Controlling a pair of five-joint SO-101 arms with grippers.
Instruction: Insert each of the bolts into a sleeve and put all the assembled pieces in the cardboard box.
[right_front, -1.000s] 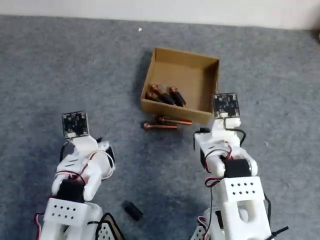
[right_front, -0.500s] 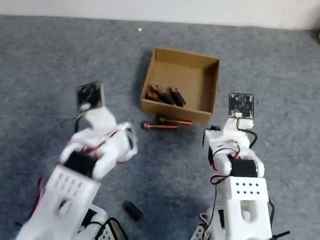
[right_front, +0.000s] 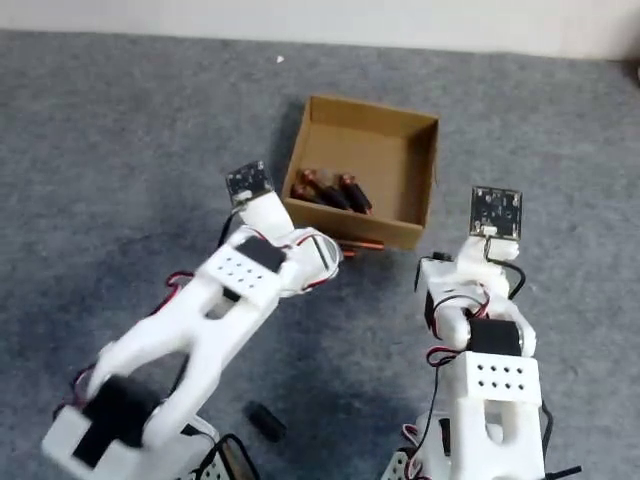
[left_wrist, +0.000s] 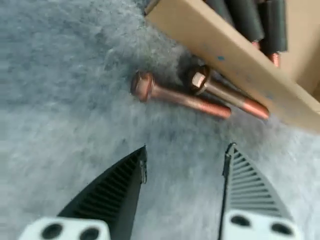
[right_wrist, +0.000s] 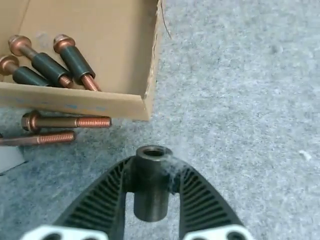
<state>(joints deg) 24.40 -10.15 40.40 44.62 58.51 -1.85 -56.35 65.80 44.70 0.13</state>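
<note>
**Grippers: left gripper (left_wrist: 187, 148) spread wide and empty, right gripper (right_wrist: 152, 167) clamped on a sleeve (right_wrist: 149, 200)**

Left wrist view: both dark fingers stand well apart above the grey carpet (right_front: 120, 130), with nothing between them. Two copper bolts (left_wrist: 175, 96) lie side by side just beyond the tips, beside the front wall of the cardboard box (right_front: 350, 215).

High view: the box sits at upper centre. The left arm (right_front: 230, 290) stretches from lower left to the box front and covers most of the bolts; one shank shows at its right.

Right wrist view: the sleeve stands upright between the fingers, bore facing the camera.

Three assembled pieces (right_wrist: 75, 60) lie in the box against its front wall.

A short black piece (right_front: 266, 421) lies on the carpet at lower centre, well apart from the box.
</note>
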